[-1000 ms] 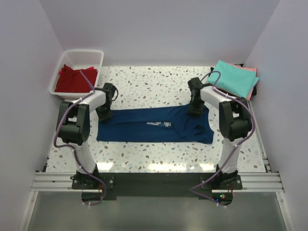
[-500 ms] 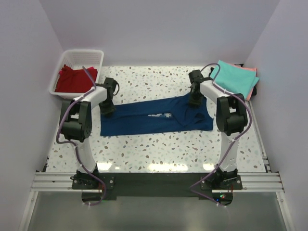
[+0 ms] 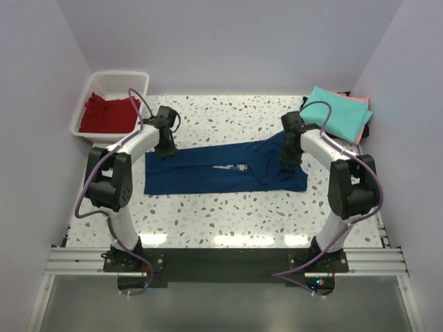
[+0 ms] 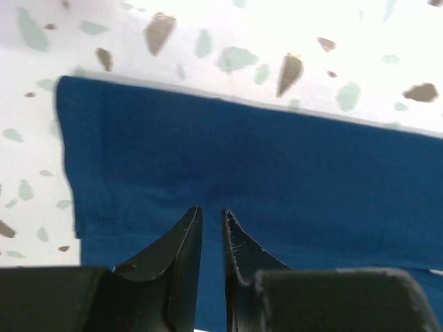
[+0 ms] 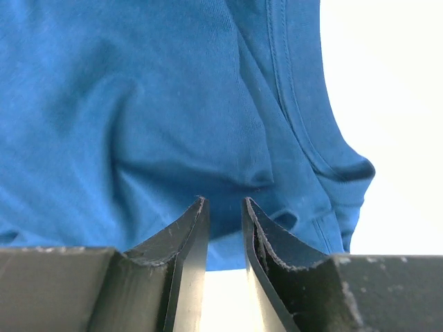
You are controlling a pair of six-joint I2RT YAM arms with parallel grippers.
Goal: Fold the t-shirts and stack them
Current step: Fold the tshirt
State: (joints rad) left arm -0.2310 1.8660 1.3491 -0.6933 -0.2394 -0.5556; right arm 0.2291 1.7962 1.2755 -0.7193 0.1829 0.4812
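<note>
Hovering over the left end of the navy t-shirt (image 3: 208, 176), the left gripper (image 3: 165, 151) has its jaws a thin slit apart with nothing pinched. In the left wrist view the left gripper (image 4: 210, 213) has navy cloth (image 4: 277, 173) under and ahead of it, with the hem edge off to its left. The right gripper (image 3: 287, 158) sits over the shirt's right end, also barely parted and empty. In the right wrist view the right gripper (image 5: 221, 202) has a cloth ridge (image 5: 252, 162) just ahead of its tips, and white table shows through the gap.

The shirt lies as a long strip between the grippers on the speckled table (image 3: 228, 117). A pale print (image 3: 232, 167) lies between them, nearer the right one. A red t-shirt (image 3: 104, 114) sits in the white basket (image 3: 114, 75), beyond and left of the left gripper. A teal t-shirt (image 3: 339, 111) lies on a salmon t-shirt (image 3: 361, 102), beyond and right of the right gripper.
</note>
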